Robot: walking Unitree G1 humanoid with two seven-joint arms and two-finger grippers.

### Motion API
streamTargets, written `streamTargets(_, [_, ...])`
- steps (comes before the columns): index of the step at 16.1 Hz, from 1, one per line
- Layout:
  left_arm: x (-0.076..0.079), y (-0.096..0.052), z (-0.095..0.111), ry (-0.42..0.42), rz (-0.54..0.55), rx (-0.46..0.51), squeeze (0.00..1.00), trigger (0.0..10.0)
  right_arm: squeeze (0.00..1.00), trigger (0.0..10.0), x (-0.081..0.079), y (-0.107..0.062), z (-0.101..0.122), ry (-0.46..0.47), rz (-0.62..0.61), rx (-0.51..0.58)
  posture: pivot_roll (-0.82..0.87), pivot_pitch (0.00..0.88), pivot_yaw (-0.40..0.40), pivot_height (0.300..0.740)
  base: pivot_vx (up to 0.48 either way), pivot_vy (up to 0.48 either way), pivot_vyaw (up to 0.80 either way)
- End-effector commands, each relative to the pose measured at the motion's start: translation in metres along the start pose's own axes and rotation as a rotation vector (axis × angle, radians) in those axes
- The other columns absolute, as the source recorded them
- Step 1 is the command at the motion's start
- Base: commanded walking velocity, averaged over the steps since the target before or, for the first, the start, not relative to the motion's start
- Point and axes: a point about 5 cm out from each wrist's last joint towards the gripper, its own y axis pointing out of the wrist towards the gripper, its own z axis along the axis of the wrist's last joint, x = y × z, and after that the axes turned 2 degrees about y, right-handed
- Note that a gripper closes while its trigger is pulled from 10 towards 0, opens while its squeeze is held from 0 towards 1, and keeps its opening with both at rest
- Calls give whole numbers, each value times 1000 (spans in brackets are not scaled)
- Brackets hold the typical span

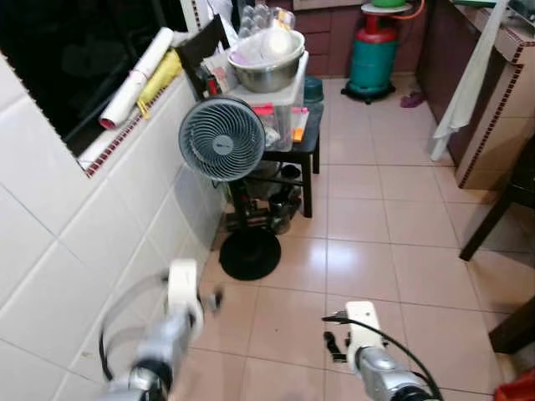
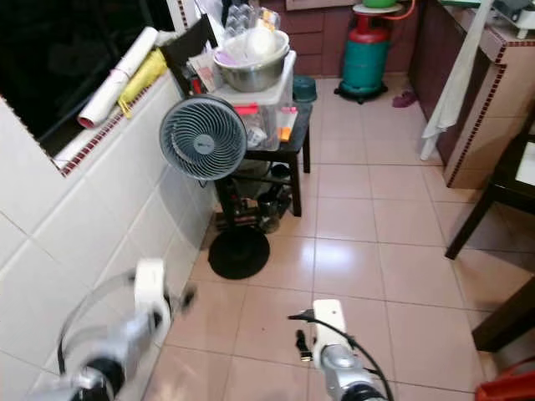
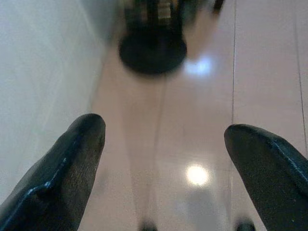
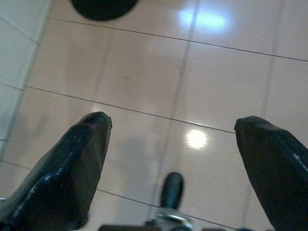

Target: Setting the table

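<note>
Both sets of jaws stand wide apart and hold nothing. The left gripper (image 3: 163,144) shows two rounded, glossy black fingers (image 3: 72,163) over pale pink floor tiles (image 3: 202,96), with a white tiled wall (image 3: 43,72) close alongside and the blurred round black base of a fan (image 3: 153,50) ahead. The right gripper (image 4: 173,144) has the same blunt, shiny fingers (image 4: 72,163) spread over the tiles, where thin dark grout lines cross and a lamp's reflection glints.

From the head camera, the left arm (image 1: 171,334) reaches forward at about 7 o'clock, silver and blurred, near the wall; the right arm (image 1: 372,351) sits at about 5 o'clock, its white wrist block pointing ahead — a black cable loops beside it.

Further out, at 12 o'clock, a grey pedestal fan (image 1: 222,139) with a round wire grille stands on a black disc foot. Just behind it a small dark side table (image 1: 308,144) carries a clear plastic box (image 1: 280,104), and on that a smooth stainless-steel bowl (image 1: 267,67) with a paler bowl nested inside — the only tableware that can be made out. On the tiled window ledge at 10 o'clock lie a white roll (image 1: 138,75) and a yellow bundle (image 1: 160,77). At 1 o'clock stands a green gas cylinder (image 1: 374,57); a white cloth (image 1: 468,83) hangs off a worktop edge at 2 o'clock.
</note>
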Motion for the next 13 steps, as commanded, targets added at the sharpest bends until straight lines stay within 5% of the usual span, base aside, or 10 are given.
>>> streamTargets(1, [-6, -1, -2, 4, 12, -17, 0, 10000, 0, 10000, -5, 0, -2, 15, 11, -2, -5, 0, 123, 740, 0, 0, 0])
streamTargets(5, [-4, -1, 8, -18, -38, 51, 0, 10000, 0, 10000, -4, 1, 8, -20, 33, 28, 0, 0, 121, 740, 0, 0, 0])
streamTargets(8, [5, -5, 28, 32, -205, 239, 0, 10000, 0, 10000, 5, 0, 49, -73, 66, 233, 30, 0, 82, 740, 0, 0, 0])
streamTargets(13, [-1, -41, 43, 22, -301, 503, 0, 10000, 0, 10000, 11, -14, 92, -28, 206, 465, 55, 0, 35, 740, 0, 0, 0])
